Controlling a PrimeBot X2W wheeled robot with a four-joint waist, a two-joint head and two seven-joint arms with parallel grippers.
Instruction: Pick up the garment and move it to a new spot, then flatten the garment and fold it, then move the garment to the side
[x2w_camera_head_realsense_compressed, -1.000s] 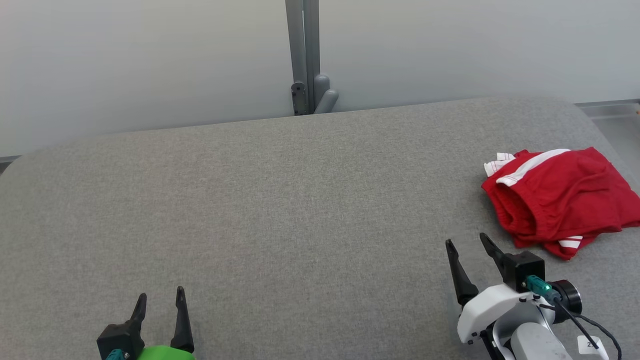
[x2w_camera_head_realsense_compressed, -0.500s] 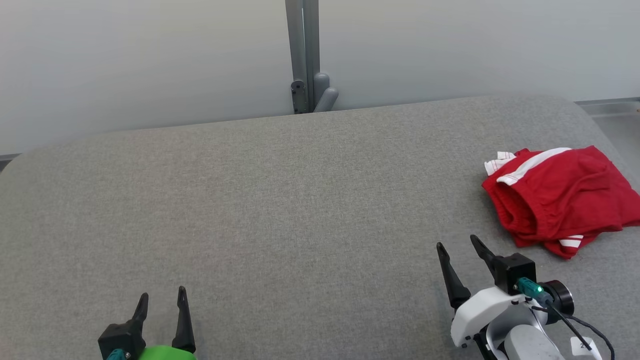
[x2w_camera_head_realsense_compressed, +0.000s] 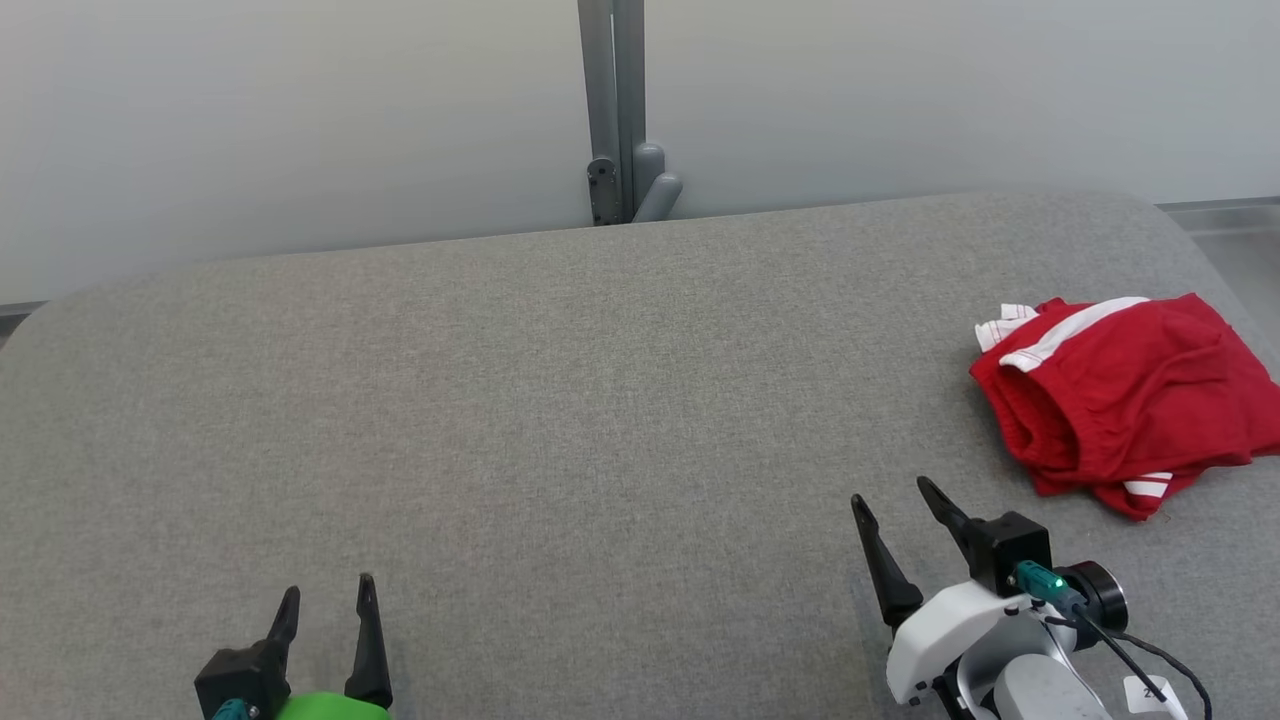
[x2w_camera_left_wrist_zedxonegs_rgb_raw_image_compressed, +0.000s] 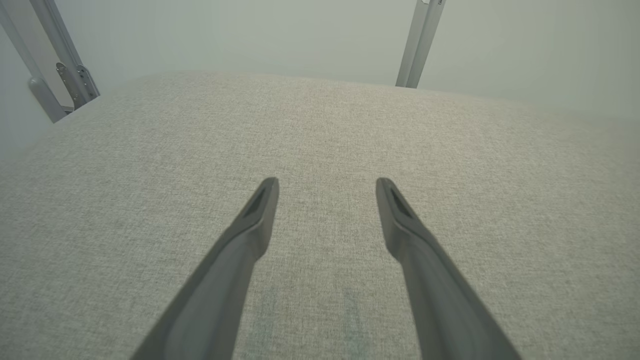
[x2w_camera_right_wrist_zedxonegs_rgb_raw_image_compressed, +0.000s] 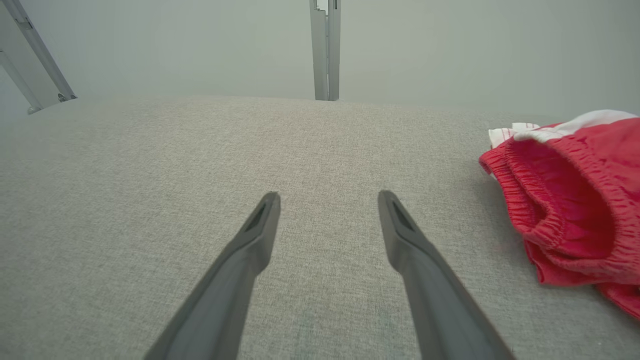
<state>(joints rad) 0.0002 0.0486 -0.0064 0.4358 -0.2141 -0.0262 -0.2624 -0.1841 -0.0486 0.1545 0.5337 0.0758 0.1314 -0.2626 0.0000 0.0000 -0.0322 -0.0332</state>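
Currently, folded red shorts with white stripes (x2w_camera_head_realsense_compressed: 1120, 400) lie at three o'clock on my grey fabric table (x2w_camera_head_realsense_compressed: 560, 400); my left gripper (x2w_camera_head_realsense_compressed: 328, 586) and right gripper (x2w_camera_head_realsense_compressed: 889, 492) gape empty, probably done with the shorts.

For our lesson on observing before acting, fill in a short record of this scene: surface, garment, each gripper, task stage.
surface: grey fabric table
garment: red with white trim, folded, at the table's right side
left gripper: jaws open, empty, near left
right gripper: jaws open, empty, beside the garment, not touching
task stage: garment folded and moved to the side
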